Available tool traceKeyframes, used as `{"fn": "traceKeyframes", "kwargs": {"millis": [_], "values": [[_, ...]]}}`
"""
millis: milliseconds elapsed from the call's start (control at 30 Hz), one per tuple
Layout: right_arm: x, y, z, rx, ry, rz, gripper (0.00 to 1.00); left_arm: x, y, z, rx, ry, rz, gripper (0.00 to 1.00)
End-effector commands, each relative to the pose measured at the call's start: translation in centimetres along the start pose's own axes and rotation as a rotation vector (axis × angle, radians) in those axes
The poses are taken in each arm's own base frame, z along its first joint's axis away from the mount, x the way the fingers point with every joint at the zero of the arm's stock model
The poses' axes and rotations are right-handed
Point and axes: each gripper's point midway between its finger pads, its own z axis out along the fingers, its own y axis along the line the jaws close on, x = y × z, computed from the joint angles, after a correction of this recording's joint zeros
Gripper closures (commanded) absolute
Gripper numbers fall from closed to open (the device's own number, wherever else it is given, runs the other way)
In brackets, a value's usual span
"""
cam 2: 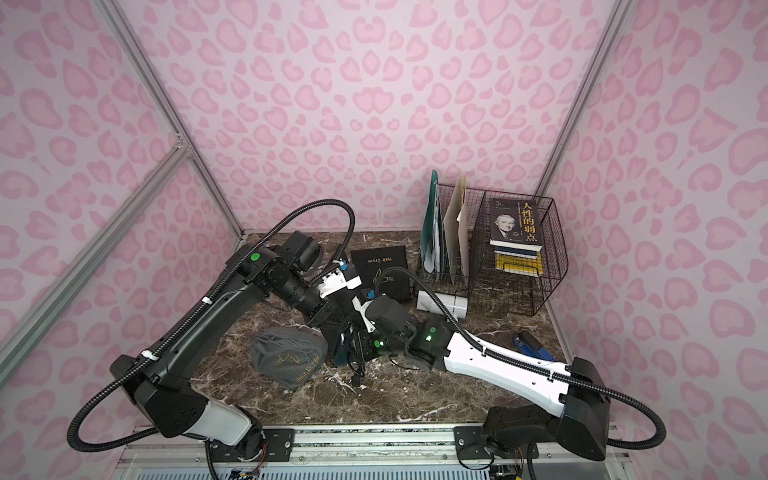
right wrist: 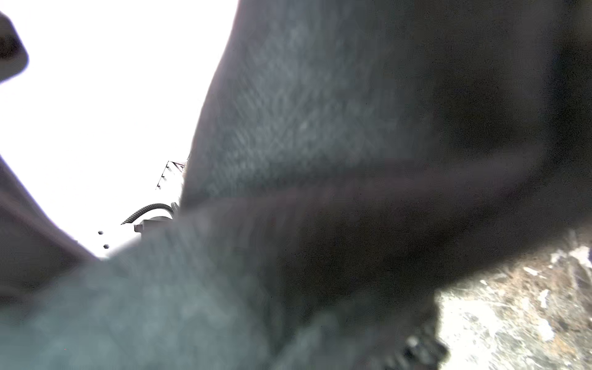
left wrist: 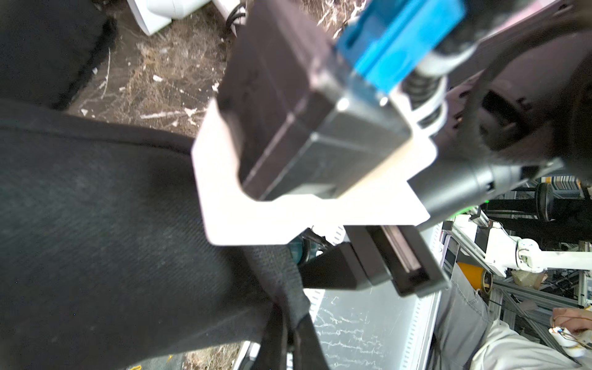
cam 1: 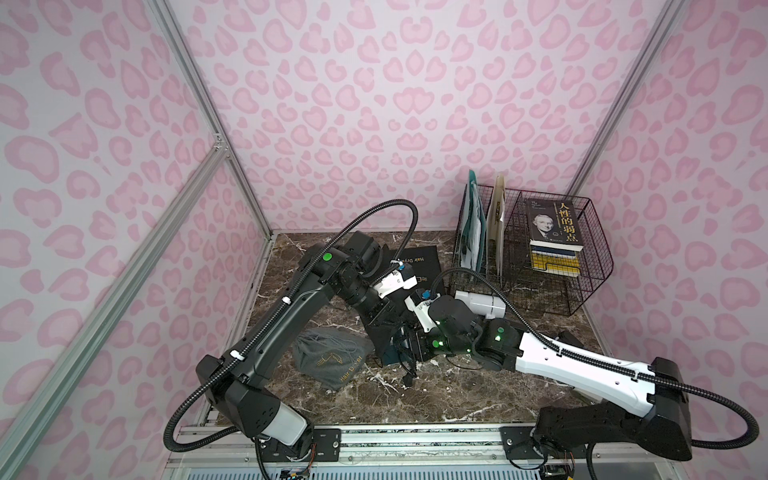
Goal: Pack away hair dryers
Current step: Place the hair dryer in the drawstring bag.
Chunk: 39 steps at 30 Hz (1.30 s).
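We see the dark teal hair dryer (cam 1: 390,355) at mid-table, just beside the right gripper (cam 1: 409,345), whose jaw spread we cannot tell. The left arm (cam 1: 291,316) stretches rightward, left gripper (cam 1: 384,318) pinched on the black pouch (cam 1: 379,337) over it.

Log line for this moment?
left claw: shut on black pouch | right claw: grip unclear, at teal dryer | white dryer: on table

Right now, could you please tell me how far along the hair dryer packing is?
Unclear whether done: the grey pouch bulges, contents hidden. In hand: the left gripper pinches a black pouch, with the right gripper at a teal dryer beside it, grip unclear. Left: the white dryer lies bare by the wire basket; another black pouch lies flat.
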Motion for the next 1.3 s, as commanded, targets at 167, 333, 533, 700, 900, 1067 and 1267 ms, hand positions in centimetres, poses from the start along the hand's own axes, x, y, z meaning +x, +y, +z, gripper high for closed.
{"fn": "traceKeyframes", "kwargs": {"millis": [167, 333, 533, 700, 900, 1067, 1267], "values": [[-0.3, 0.7, -0.4, -0.03, 0.006, -0.014, 0.7, -1.5, -0.5, -0.3, 0.03, -0.018, 0.024, 0.98], [-0.7, 0.3, -0.9, -0.019, 0.007, -0.011, 0.66, -2.0, -0.7, -0.3, 0.052, -0.018, 0.021, 0.98], [-1.2, 0.1, -1.1, -0.034, -0.005, -0.004, 0.6, -1.9, -0.9, -0.4, 0.056, -0.018, 0.028, 0.98], [-1.4, -0.1, -1.0, -0.033, 0.0, -0.001, 0.59, -1.8, -1.1, -0.6, 0.06, -0.022, 0.036, 0.98], [-1.9, 0.2, -1.1, -0.044, -0.009, -0.006, 0.53, -2.7, -1.3, -0.6, 0.077, -0.04, 0.042, 0.98], [-2.2, 0.3, -1.4, -0.046, -0.018, 0.001, 0.52, -3.5, -1.3, -1.0, 0.07, -0.053, 0.054, 0.98], [-2.5, 0.7, -2.6, -0.063, -0.051, -0.004, 0.51, -3.5, -1.1, -1.3, 0.046, -0.057, 0.069, 0.98]]}}
